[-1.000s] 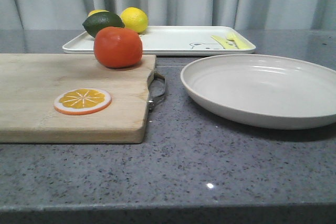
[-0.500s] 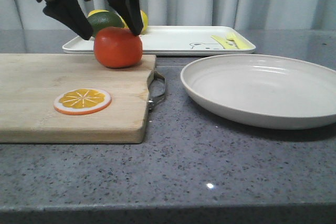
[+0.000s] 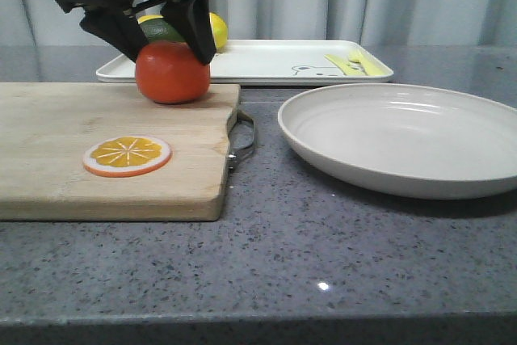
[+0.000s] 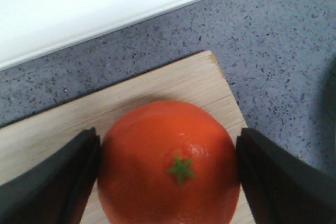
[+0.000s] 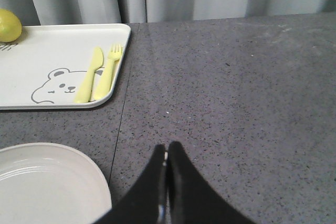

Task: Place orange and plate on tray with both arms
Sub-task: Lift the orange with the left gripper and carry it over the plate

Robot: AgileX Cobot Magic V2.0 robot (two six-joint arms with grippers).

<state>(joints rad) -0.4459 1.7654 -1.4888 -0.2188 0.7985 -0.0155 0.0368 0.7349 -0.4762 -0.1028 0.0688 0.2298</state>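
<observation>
The orange [image 3: 172, 74] sits on the far right corner of the wooden cutting board [image 3: 73, 119]. My left gripper [image 3: 167, 56] has come down over it, and in the left wrist view both black fingers touch the sides of the orange [image 4: 168, 166]. The off-white plate [image 3: 404, 139] lies on the counter to the right of the board. The white tray [image 3: 275, 62] with its bear drawing lies behind both. My right gripper [image 5: 167, 148] is shut and empty above bare counter, beside the plate's rim [image 5: 102, 187]; it does not show in the front view.
An orange slice [image 3: 127, 155] lies on the board near its front. A yellow lemon [image 3: 216, 30] and a dark green lime [image 3: 159, 31] rest on the tray's left end, just behind the left gripper. Yellow utensils lie at the tray's right end.
My left gripper has come down from the upper left over the orange and closed in on its sides. The orange has shifted slightly to the left on the board.
</observation>
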